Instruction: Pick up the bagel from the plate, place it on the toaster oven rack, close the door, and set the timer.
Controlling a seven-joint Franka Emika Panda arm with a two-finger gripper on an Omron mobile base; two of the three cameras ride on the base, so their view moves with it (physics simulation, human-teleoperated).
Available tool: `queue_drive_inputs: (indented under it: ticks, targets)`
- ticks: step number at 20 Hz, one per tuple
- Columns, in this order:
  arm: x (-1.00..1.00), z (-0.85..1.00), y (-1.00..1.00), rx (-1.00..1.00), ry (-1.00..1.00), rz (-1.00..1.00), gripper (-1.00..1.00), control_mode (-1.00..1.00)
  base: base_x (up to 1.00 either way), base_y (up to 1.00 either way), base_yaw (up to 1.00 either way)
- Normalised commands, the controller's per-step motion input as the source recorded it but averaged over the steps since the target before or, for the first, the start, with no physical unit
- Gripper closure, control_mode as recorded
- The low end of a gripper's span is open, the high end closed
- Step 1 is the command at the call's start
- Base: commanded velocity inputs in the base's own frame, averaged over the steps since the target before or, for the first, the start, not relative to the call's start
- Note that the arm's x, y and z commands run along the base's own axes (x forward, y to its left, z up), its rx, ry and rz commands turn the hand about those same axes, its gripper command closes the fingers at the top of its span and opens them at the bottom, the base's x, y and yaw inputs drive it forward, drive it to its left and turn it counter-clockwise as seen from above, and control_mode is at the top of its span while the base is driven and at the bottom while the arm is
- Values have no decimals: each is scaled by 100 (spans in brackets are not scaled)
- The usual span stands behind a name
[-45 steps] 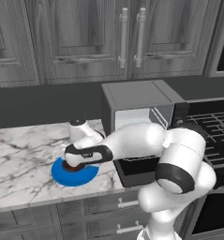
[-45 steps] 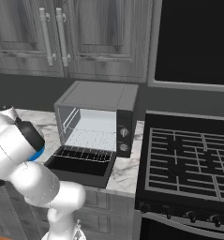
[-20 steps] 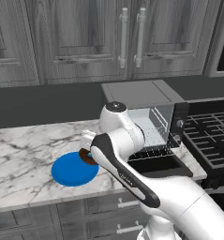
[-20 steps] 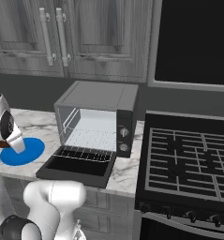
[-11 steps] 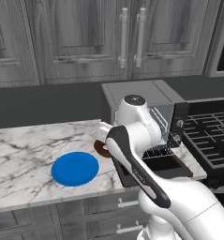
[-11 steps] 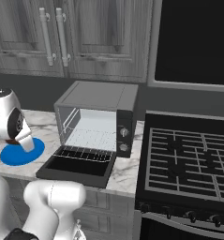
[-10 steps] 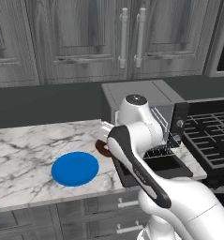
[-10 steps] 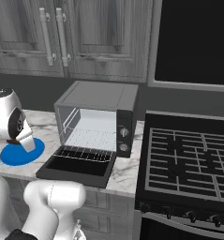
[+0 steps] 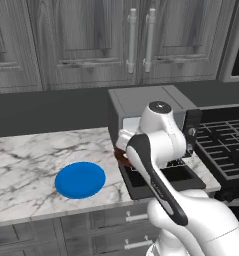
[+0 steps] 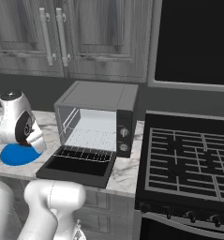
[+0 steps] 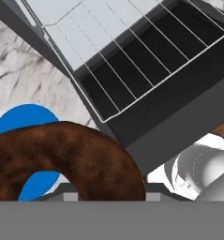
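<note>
The hand (image 11: pixel 106 197) pinches the bagel (image 11: pixel 62 157), carried in the air clear of the blue plate (image 9: pixel 80 179) and close to the left front corner of the toaster oven (image 10: pixel 97 123). The step in hand is the carry to the toaster oven rack (image 11: pixel 146 61). The door (image 10: pixel 78 168) lies dropped open, so the bagel should probably travel above it, level, and come down well inside the wire grid rather than at its front edge, where it could tip off on release.

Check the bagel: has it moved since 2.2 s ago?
Yes. The bagel has left the plate and now sits right of it, held by the gripper beside the toaster oven.
</note>
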Motion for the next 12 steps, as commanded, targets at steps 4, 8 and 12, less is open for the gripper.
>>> queue_drive_inputs:
  ticks: [4, 8, 12]
  targets:
    - [0, 0, -29, -13, 0, 17, 100, -100, 0, 0, 0]
    - [4, 0, -25, -15, 0, 20, 100, -100, 0, 0, 0]
    - [8, 2, -30, -15, 0, 18, 100, -100, 0, 0, 0]
